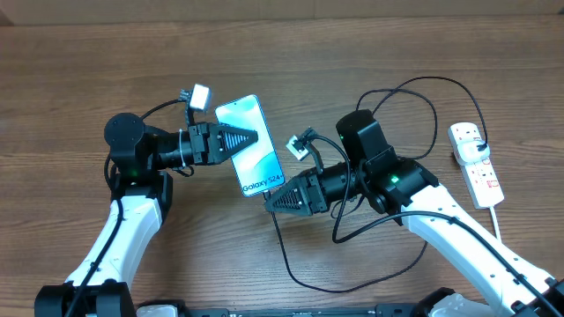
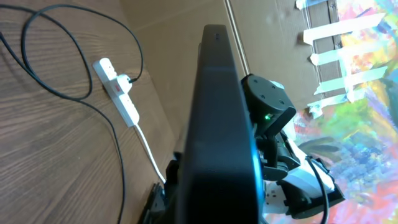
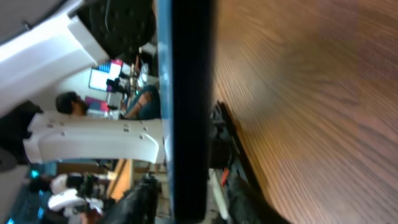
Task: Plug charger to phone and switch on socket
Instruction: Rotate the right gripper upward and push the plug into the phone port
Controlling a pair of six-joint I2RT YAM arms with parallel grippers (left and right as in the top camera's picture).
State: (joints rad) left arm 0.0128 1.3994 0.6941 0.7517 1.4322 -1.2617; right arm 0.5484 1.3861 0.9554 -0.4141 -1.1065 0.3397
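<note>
Teal phone (image 1: 262,164) clamped in left end effector (image 1: 249,138); right end effector (image 1: 270,203) adjacent.

You've got a wood-grain table (image 1: 88,70) under everything: brown, matt and smooth. The phone (image 1: 251,145) near centre has a glossy, glass-like screen and a smooth black edge with a dull sheen; the charger cable (image 1: 282,246) looping out toward 5 o'clock looks matt black and rubbery. The socket (image 1: 476,163) at 3 o'clock is smooth white plastic with a slight gloss, same look as the right arm's shell (image 1: 458,233) at 4 o'clock.

The charger (image 1: 434,123) (black loops) is plugged into the socket (image 1: 477,164).
</note>
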